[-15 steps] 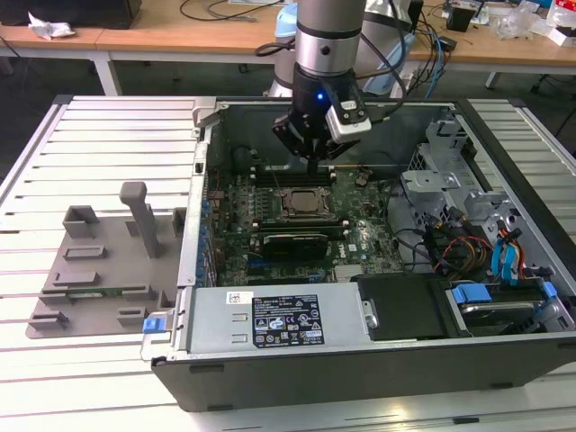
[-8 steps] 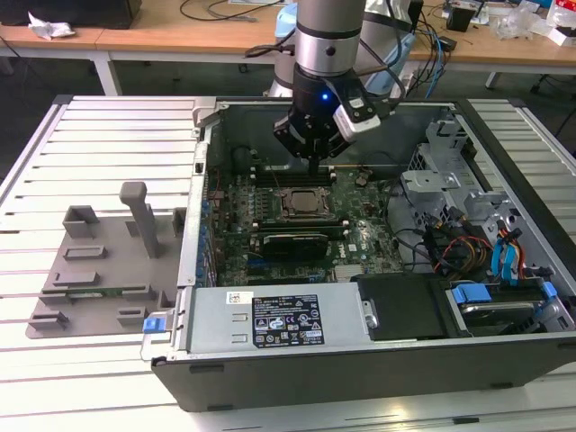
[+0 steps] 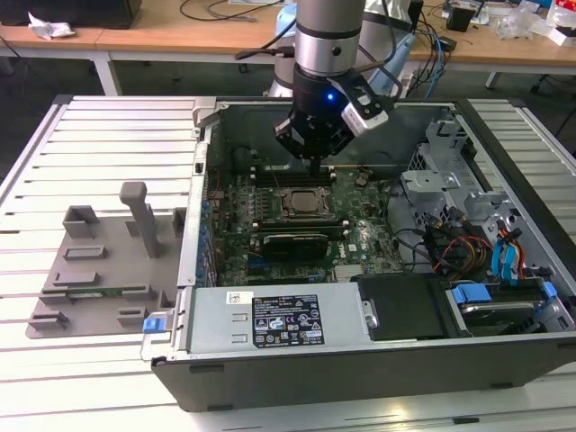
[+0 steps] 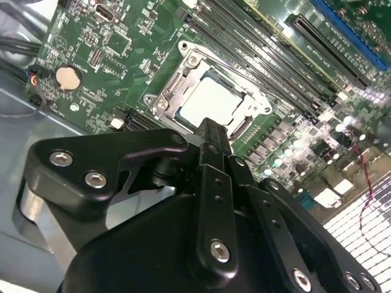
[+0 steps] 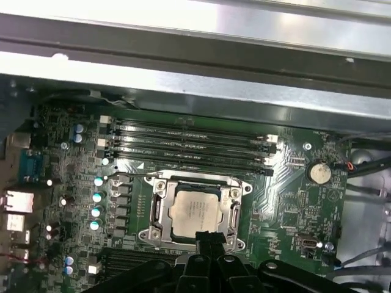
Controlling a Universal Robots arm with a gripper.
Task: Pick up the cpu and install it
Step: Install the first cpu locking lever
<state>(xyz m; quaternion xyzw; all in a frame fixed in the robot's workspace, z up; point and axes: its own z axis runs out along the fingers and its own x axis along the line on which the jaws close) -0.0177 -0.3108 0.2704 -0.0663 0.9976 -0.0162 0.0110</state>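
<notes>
White slatted work surface; wooden benches behind strewn with cables; dark floor between them.

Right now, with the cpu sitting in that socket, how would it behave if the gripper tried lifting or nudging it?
The cpu looks like a thin rigid plate, so it probably won't flex. Its smooth metal top may be slippery. Sitting flat inside the socket frame, it likely won't slide sideways when nudged. The gripper hangs just above its edge.
</notes>
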